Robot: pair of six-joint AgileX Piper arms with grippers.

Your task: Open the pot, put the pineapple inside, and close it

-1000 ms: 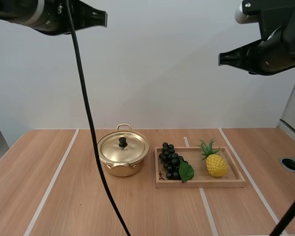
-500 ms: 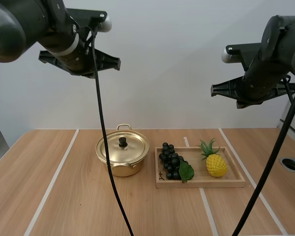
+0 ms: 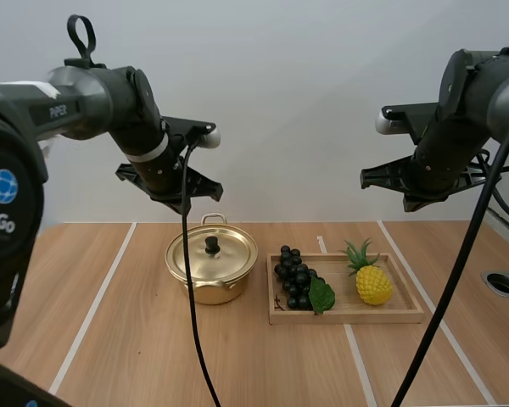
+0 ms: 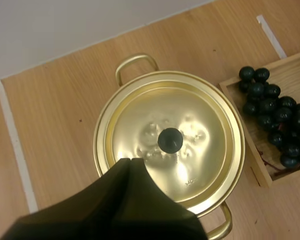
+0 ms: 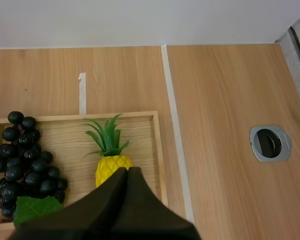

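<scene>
— Now, where is the yellow pineapple with green leaves [image 3: 373, 284] found?
— It is seen lying in the right part of the shallow wooden tray [image 3: 348, 318], with its leaves turned toward the back. A bunch of dark grapes [image 3: 293, 275] with a green leaf [image 3: 321, 295] is laid in the left part.
— And the round golden metal pot [image 3: 210, 284]?
— It is set on the wooden table [image 3: 110, 339], just beside the tray's left side. It is covered by its golden lid [image 4: 190, 165], which is topped with a black knob [image 4: 170, 140].
— How is the left gripper [image 4: 131, 161] held?
— It is held in the air above the pot. Its fingers are pressed together into one dark wedge with nothing gripped, and the tip is seen close by the knob.
— And the right gripper [image 5: 127, 170]?
— It is raised over the tray, above the pineapple, with its fingers likewise closed on nothing.
</scene>
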